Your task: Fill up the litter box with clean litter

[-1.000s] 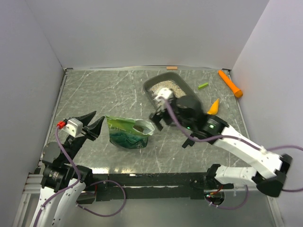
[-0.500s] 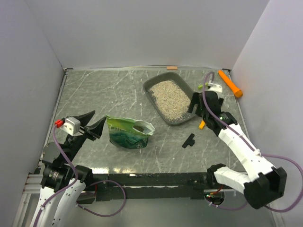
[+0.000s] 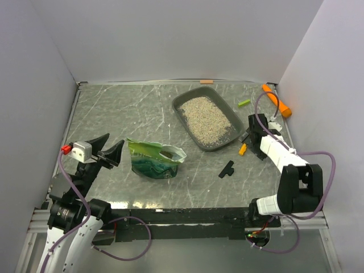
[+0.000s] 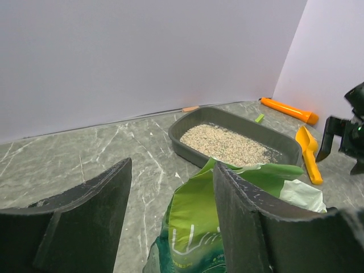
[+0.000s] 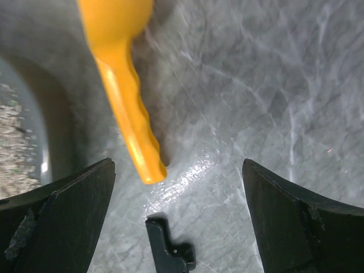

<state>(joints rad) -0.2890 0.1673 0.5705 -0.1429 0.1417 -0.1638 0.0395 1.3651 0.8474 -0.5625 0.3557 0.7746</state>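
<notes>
The dark grey litter box (image 3: 222, 144) lies at the back middle of the table, its floor covered with pale beige-grey litter (image 3: 209, 118). In the left wrist view the box (image 4: 187, 142) and litter (image 4: 227, 145) lie beyond the crinkled green bag (image 4: 205, 222). My left gripper (image 3: 108, 152) is open and empty, left of the bag (image 3: 152, 160). My right gripper (image 3: 251, 136) is open and empty, low over the table right of the box. The orange-yellow scoop handle (image 5: 128, 96) lies between its fingers, mostly hidden under the arm from above.
A small black part (image 3: 227, 169) lies on the table in front of the box, also in the right wrist view (image 5: 170, 250). An orange tool (image 3: 277, 100) and a small green piece (image 3: 244, 103) lie at the back right. White walls close in three sides.
My right arm has swung from over the litter box to the right of it and drawn back toward its base. The left arm has barely moved.
</notes>
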